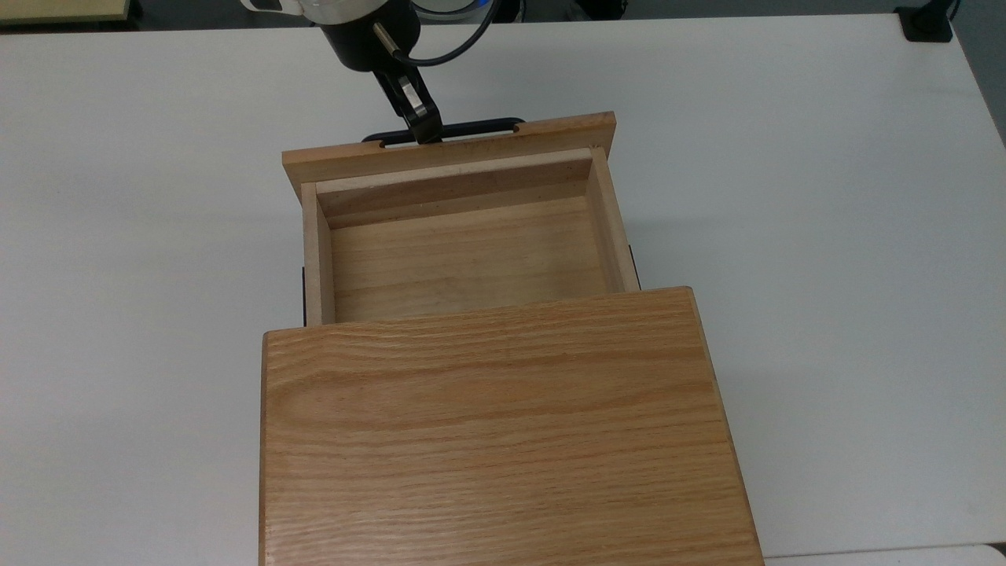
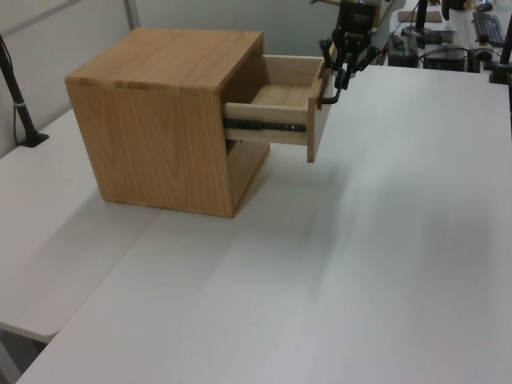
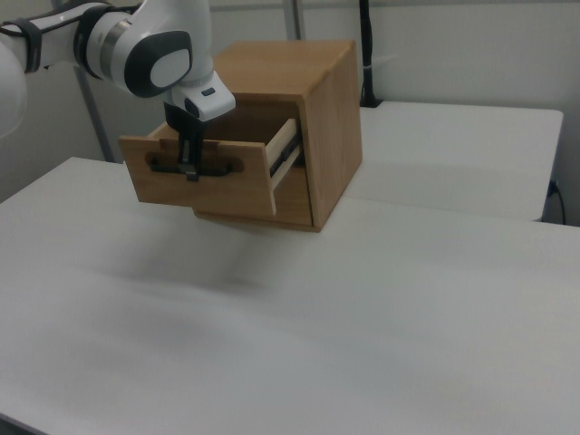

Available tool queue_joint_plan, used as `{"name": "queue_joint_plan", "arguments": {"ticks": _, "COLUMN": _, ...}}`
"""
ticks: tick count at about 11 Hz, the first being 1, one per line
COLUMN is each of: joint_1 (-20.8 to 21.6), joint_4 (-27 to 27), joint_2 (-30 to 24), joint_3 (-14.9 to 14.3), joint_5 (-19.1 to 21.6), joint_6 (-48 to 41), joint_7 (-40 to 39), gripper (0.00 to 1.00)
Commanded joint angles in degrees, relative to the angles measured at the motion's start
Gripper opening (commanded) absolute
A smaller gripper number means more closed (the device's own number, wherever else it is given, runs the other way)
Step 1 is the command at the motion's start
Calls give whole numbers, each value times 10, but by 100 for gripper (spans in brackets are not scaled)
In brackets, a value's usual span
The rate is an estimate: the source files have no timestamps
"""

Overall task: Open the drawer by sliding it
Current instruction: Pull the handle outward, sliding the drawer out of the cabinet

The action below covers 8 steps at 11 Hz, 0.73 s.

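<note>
The light oak drawer (image 1: 464, 259) stands pulled well out of the cabinet (image 1: 503, 424), its empty inside showing between paler walls. Its wide front panel (image 1: 448, 153) faces the top view's upper edge, with the thin black bar handle (image 1: 479, 126) just beyond it. My gripper (image 1: 424, 132) comes down from above and is shut on the handle, left of the bar's middle. In the left view the drawer (image 2: 272, 112) sticks out to the right on a black slide rail, with the gripper (image 2: 342, 74) at its front. The right view shows the gripper (image 3: 190, 169) on the handle (image 3: 217, 168) at the drawer front (image 3: 245, 186).
The cabinet stands on a wide white table (image 1: 825, 236), with open tabletop in front of the drawer and to both sides. A black clamp post (image 2: 18, 96) rises at the left view's left edge. Desk clutter (image 2: 448, 36) lies beyond the table's far end.
</note>
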Motion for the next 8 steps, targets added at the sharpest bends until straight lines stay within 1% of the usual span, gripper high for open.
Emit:
{"name": "queue_joint_plan", "arguments": {"ticks": 1, "joint_1": -11, "joint_4": -35, "joint_2": -28, "joint_3": 0, "joint_5": -13, "joint_6": -56, "joint_7": -91, "gripper": 9}}
{"name": "queue_joint_plan", "arguments": {"ticks": 2, "joint_1": -12, "joint_4": -35, "joint_2": -29, "joint_3": 0, "joint_5": -19, "joint_6": -69, "joint_7": -93, "gripper": 14}}
{"name": "queue_joint_plan", "arguments": {"ticks": 3, "joint_1": -14, "joint_4": -38, "joint_2": -32, "joint_3": 0, "joint_5": -25, "joint_6": -74, "joint_7": -93, "gripper": 24}}
{"name": "queue_joint_plan", "arguments": {"ticks": 4, "joint_1": -15, "joint_4": -39, "joint_2": -35, "joint_3": 0, "joint_5": -25, "joint_6": -75, "joint_7": -93, "gripper": 58}}
{"name": "queue_joint_plan", "arguments": {"ticks": 5, "joint_1": -18, "joint_4": -39, "joint_2": -39, "joint_3": -1, "joint_5": -26, "joint_6": -77, "joint_7": -94, "gripper": 86}}
{"name": "queue_joint_plan", "arguments": {"ticks": 6, "joint_1": -19, "joint_4": -36, "joint_2": -40, "joint_3": -2, "joint_5": -26, "joint_6": -85, "joint_7": -93, "gripper": 100}}
{"name": "queue_joint_plan", "arguments": {"ticks": 8, "joint_1": -19, "joint_4": -35, "joint_2": -52, "joint_3": -2, "joint_5": -40, "joint_6": -92, "joint_7": -94, "gripper": 100}}
